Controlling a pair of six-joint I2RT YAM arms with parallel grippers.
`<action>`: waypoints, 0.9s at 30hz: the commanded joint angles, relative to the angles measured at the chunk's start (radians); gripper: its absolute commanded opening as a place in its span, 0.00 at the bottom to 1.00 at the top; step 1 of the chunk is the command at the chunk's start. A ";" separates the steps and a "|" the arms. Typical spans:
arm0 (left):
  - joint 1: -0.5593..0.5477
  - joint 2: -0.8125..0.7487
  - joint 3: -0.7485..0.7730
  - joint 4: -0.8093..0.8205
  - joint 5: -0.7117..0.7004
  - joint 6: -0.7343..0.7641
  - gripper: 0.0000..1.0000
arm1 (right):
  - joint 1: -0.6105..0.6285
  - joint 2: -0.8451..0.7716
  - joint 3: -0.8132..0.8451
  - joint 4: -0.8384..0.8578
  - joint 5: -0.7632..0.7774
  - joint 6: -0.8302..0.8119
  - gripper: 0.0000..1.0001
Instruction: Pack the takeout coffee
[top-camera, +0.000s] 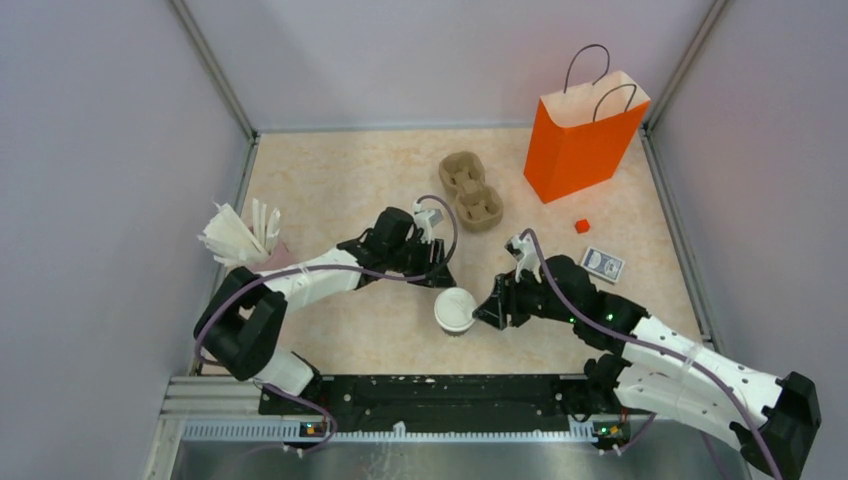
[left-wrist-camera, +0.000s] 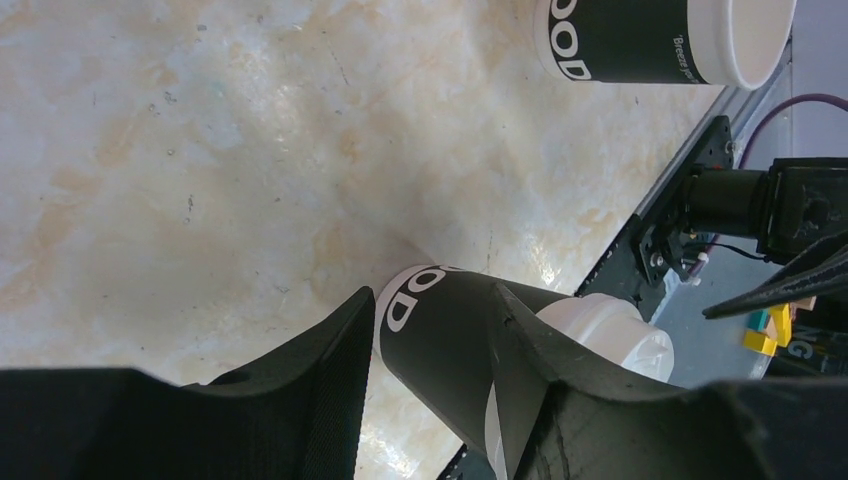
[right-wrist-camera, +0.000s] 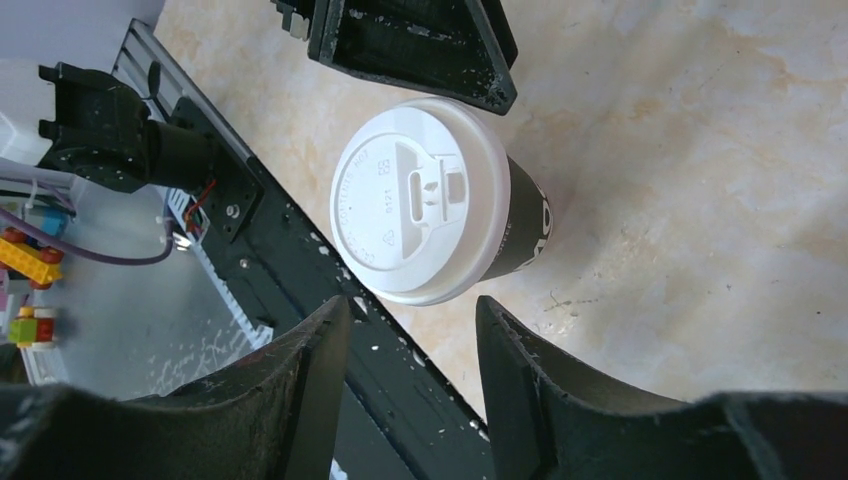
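**Cup location + hand states, coffee-pack run**

Coffee cup (dark wall w/ white lettering, white lid) is seen upright on the counter. It stands near the front rail, btwn the two hands, and well apart from tray and bag.

Left hand: placed on the far side of the cup, fingers held apart. In its own wrist view the cup is framed in the gap, w/ one finger overlapping the cup wall and lid edge. In the right wrist view its tips are seen just at the far rim of the lid. Whether the cup is actually pinched cannot be told.

Right hand: placed at the cup's right side as seen from above. Fingers are spread w/ nothing btwn them. The cup lies just ahead of the tips, not touched.

Second cup, same print but no lid, is seen at the top edge of the left wrist view, apart from the first. Its spot on the counter cannot be fixed from the other views.

Other items, overhead view:
- Brown pulp tray, two wells, is noted beyond the left hand.
- Orange paper bag is upright, handles up, just right of the tray.
- Small red block and blue-patterned card box are seen btwn the bag and the right arm.
- White paper bundle lies at the left edge of the counter.
- Toy bricks are visible past the rail in the right wrist view.
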 joint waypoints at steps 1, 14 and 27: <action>0.001 -0.079 -0.046 0.045 0.029 0.007 0.51 | 0.012 -0.027 0.002 0.003 -0.001 0.029 0.50; 0.000 -0.317 -0.197 -0.013 -0.077 -0.043 0.51 | 0.012 -0.043 -0.086 0.118 0.013 0.259 0.65; 0.000 -0.567 -0.240 -0.134 -0.189 -0.099 0.49 | 0.045 -0.007 -0.129 0.238 0.006 0.351 0.61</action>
